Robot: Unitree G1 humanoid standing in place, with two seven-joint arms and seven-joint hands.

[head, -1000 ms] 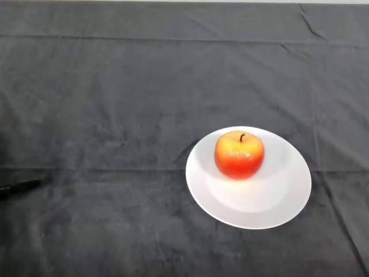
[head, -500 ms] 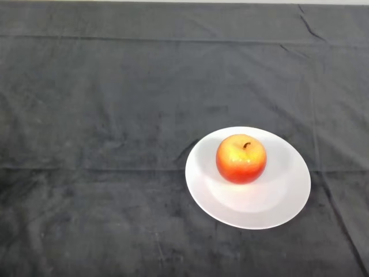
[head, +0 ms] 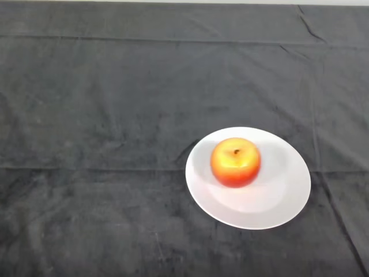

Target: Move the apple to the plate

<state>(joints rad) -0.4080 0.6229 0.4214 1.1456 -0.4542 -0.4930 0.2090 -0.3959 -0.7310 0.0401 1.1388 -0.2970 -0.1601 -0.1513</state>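
Observation:
A red and yellow apple [head: 235,162] with a short dark stem sits upright on a white plate [head: 277,199], a little left of the plate's middle. The plate lies on the dark cloth at the right of centre in the head view.
The dark cloth [head: 104,115] covers the whole table and shows creases, with a fold line across the back [head: 173,39]. The table's far edge runs along the top of the view.
A dark tip at the left edge one second ago has gone out of view. The apple has rocked and shifted slightly left on the plate.

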